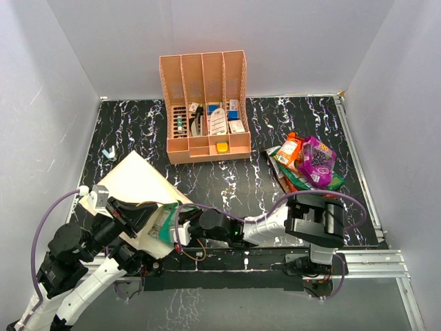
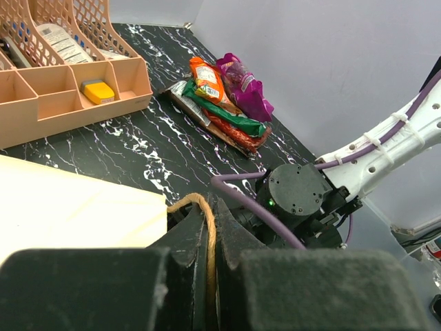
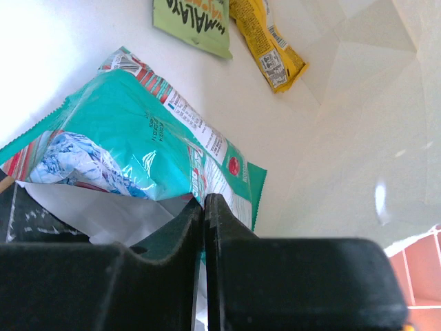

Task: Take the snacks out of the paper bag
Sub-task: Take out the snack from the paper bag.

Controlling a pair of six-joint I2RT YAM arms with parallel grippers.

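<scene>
The tan paper bag lies on its side at the left. My left gripper is shut on its brown cord handle, at the bag's mouth. My right gripper reaches into the mouth and is shut on the edge of a teal-white packet. In the right wrist view, the jaws pinch that packet inside the bag. A green packet and a yellow packet lie deeper in. Orange, purple, green and red packets lie piled at the right.
The peach slotted organizer with small boxes and bottles stands at the back centre. A small pale object lies at the left near the wall. White walls close in the black marbled table on three sides.
</scene>
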